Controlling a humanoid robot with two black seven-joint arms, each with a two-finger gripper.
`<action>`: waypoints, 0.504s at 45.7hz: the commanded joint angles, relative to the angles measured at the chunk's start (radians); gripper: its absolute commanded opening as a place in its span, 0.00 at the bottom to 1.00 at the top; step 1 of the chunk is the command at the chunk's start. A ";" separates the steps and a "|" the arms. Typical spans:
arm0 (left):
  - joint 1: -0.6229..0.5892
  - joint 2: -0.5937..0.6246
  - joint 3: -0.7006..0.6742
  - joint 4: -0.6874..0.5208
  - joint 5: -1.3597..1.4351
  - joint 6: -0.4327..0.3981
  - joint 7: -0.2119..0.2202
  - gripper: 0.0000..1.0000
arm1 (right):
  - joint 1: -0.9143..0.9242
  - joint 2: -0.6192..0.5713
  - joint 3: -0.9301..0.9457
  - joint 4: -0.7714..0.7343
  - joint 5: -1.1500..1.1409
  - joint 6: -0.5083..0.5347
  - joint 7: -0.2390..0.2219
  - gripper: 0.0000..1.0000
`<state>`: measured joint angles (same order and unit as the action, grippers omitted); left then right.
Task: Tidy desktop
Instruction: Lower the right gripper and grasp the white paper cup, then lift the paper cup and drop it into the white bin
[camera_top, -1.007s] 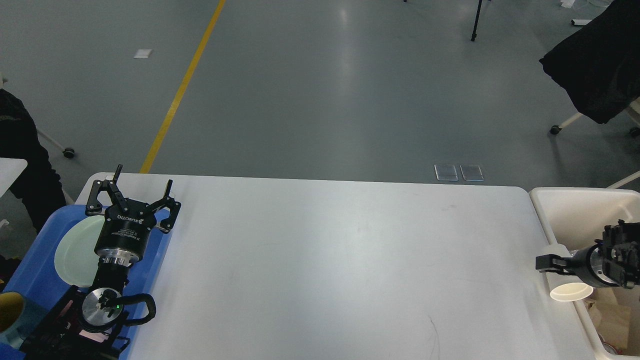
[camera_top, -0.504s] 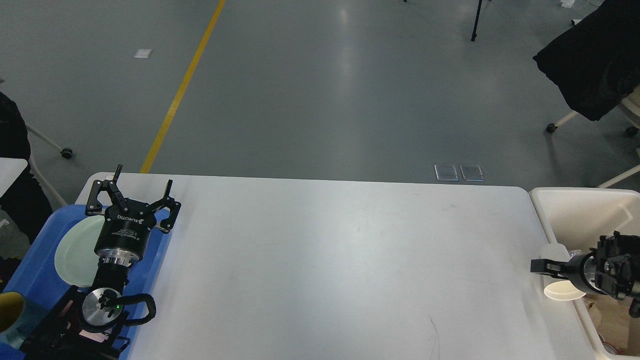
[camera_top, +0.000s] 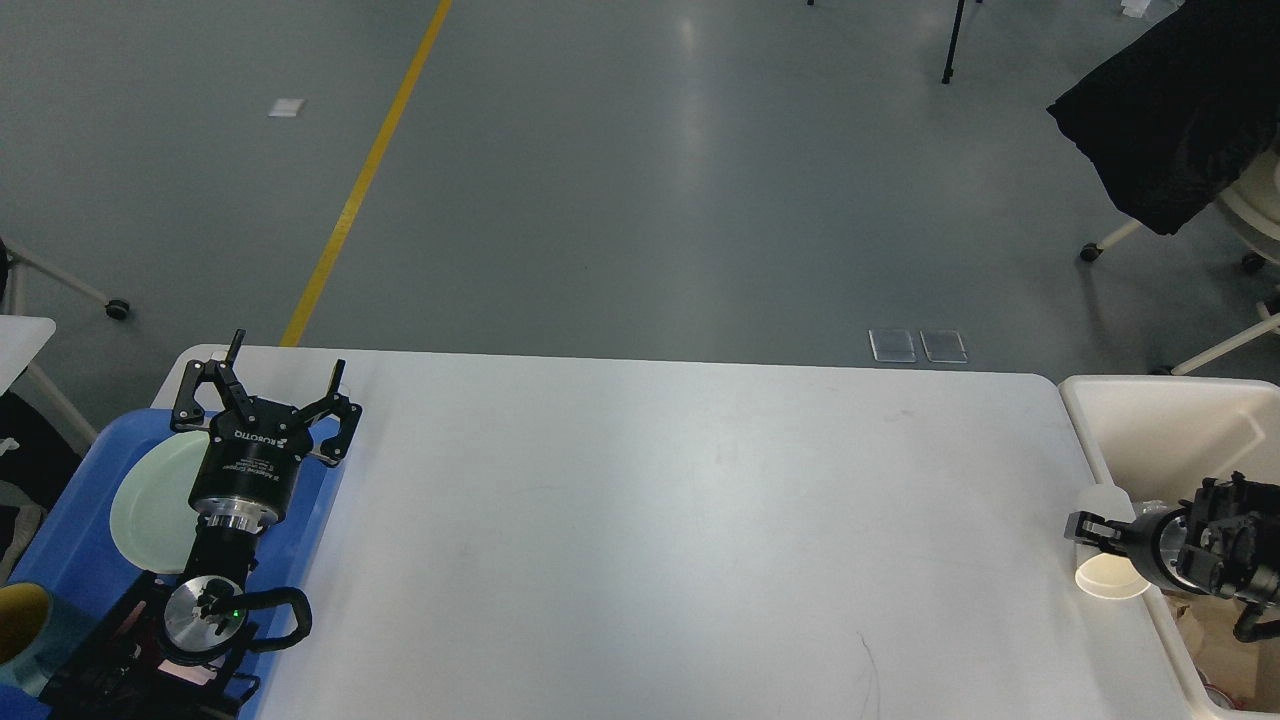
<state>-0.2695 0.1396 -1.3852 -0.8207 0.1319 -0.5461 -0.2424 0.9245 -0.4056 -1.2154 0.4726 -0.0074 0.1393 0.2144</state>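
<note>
A grey floor with a yellow line lies behind the big white desk, which fills the space between my two arms and looks bare in the middle.

To the right of the desk is a cream bin. My right gripper is at the bin's near rim, and a white paper cup sits just under the jaws. They seem to be closed on its middle, but they are small and dark, so I cannot tell for sure. I think the step is to drop the cup in the bin. To do it well, the cup should be fully over the bin, past the rim, before the jaws let go.

On the left is a blue tray with a pale plate in it. My left gripper hangs over the tray's far end, jaws wide open and empty. A yellow cup is closer to me, near the edge. Nothing blocks the way.
</note>
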 joint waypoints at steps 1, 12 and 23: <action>0.000 0.000 0.000 0.000 0.000 0.000 0.000 0.96 | 0.014 -0.016 0.045 0.021 0.026 0.002 -0.001 0.00; 0.000 0.000 0.000 0.000 0.000 0.000 0.000 0.96 | 0.154 -0.108 0.077 0.148 0.073 0.088 -0.004 0.00; 0.000 0.000 0.000 0.000 0.000 0.000 0.000 0.96 | 0.421 -0.202 0.062 0.282 0.072 0.324 -0.068 0.00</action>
<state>-0.2697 0.1396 -1.3852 -0.8207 0.1320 -0.5461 -0.2424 1.2270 -0.5723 -1.1411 0.6969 0.0660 0.3607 0.1978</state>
